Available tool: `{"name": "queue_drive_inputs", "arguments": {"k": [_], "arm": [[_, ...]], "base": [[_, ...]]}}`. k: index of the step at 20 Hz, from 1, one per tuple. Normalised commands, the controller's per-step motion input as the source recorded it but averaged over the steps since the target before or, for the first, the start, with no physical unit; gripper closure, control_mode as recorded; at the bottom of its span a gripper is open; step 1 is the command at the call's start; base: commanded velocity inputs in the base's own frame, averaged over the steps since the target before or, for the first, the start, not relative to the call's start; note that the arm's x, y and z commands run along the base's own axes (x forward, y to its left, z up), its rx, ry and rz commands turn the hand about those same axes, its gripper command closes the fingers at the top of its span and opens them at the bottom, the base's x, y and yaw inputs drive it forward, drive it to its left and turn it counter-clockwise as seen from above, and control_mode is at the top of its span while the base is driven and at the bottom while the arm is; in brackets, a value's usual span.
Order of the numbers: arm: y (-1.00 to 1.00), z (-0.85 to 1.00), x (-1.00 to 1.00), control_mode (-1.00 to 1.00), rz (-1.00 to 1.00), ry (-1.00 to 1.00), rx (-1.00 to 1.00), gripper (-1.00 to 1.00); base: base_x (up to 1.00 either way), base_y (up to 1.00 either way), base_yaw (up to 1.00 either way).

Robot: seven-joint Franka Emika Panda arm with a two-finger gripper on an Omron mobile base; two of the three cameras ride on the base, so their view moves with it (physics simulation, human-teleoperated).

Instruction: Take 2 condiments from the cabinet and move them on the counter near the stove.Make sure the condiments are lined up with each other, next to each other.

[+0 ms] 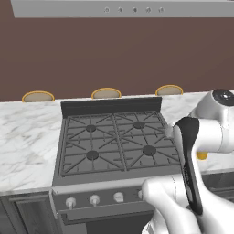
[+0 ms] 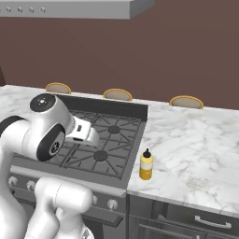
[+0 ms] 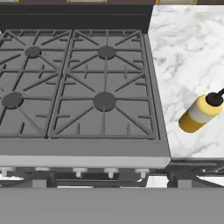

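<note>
One condiment, a yellow squeeze bottle point(image 2: 146, 165) with a dark nozzle, stands upright on the white marble counter point(image 2: 196, 144), just right of the stove point(image 2: 100, 140). The hand view looks down on the bottle point(image 3: 200, 113) beside the stove's black grates point(image 3: 78, 83). A sliver of the bottle point(image 1: 201, 155) peeks from behind my arm in the left base view. My gripper point(image 2: 92, 137) hovers over the stove's right burners, just left of the bottle, open and holding nothing. The cabinet is in view.
A grey range hood point(image 1: 119, 8) hangs above the stove. Three round tan-rimmed tops point(image 1: 106, 93) line the counter's far edge before a brown wall. Knobs point(image 1: 94, 199) run along the stove front. The counter point(image 1: 27, 137) continues left of the stove.
</note>
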Motion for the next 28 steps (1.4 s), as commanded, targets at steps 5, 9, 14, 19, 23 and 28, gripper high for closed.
{"name": "queue_drive_inputs", "arguments": {"k": [5,9,14,19,23,28], "arm": [[0.10,0.22,0.00,-1.00,-0.16,-0.09,0.00,-1.00],[0.12,0.23,0.00,-1.00,-0.11,-0.07,0.00,-1.00],[0.06,0.29,-0.01,-1.00,-0.06,-0.10,0.00,-1.00],[0.00,0.37,-0.05,-1.00,0.00,-0.09,0.00,-1.00],[0.00,0.38,-0.17,-1.00,0.00,-0.06,0.00,-1.00],[0.00,0.48,-0.34,-1.00,0.00,-0.05,0.00,-1.00]], "base": [[0.00,0.00,0.00],[0.00,0.00,0.00],[0.00,0.00,0.00],[0.00,0.00,0.00],[0.00,0.00,0.00],[0.00,0.00,0.00]]}}
